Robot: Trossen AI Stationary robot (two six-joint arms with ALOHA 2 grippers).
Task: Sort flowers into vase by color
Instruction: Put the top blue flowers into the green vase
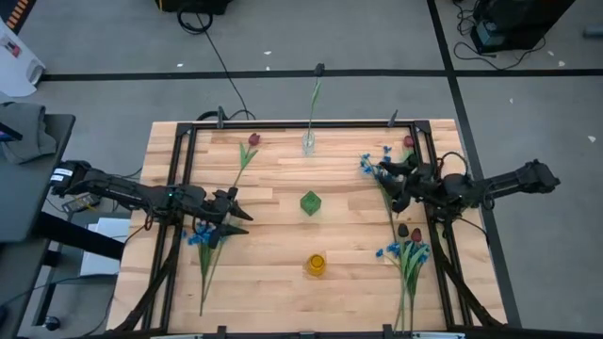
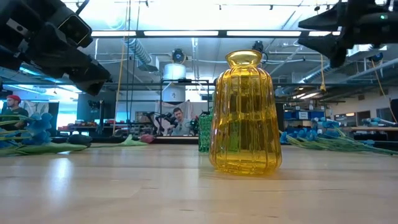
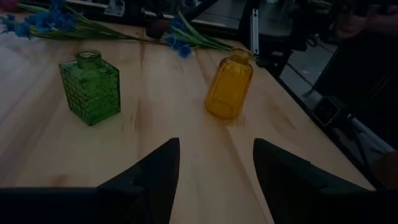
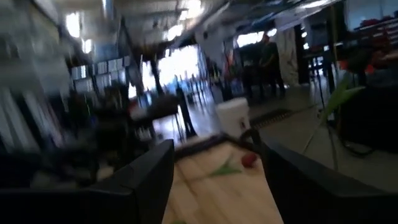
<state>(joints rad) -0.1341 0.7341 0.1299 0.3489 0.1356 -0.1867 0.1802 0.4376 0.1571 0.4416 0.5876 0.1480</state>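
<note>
Left pincer (image 1: 236, 209) hovering spread beside blue flowers (image 1: 201, 235) | right pincer (image 1: 394, 185) spread, empty | advice: descend squarely, pinch 1 stem only.

Both arms are dark, slender and jointed, with cables looping along the right arm (image 1: 490, 185), a white marking near the left arm's (image 1: 122, 191) base, and smooth black tapered fingers (image 3: 155, 177).

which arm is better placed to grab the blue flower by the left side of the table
Left, probably. The left gripper hovers open right beside that blue flower, while the right gripper is across the table.
</note>
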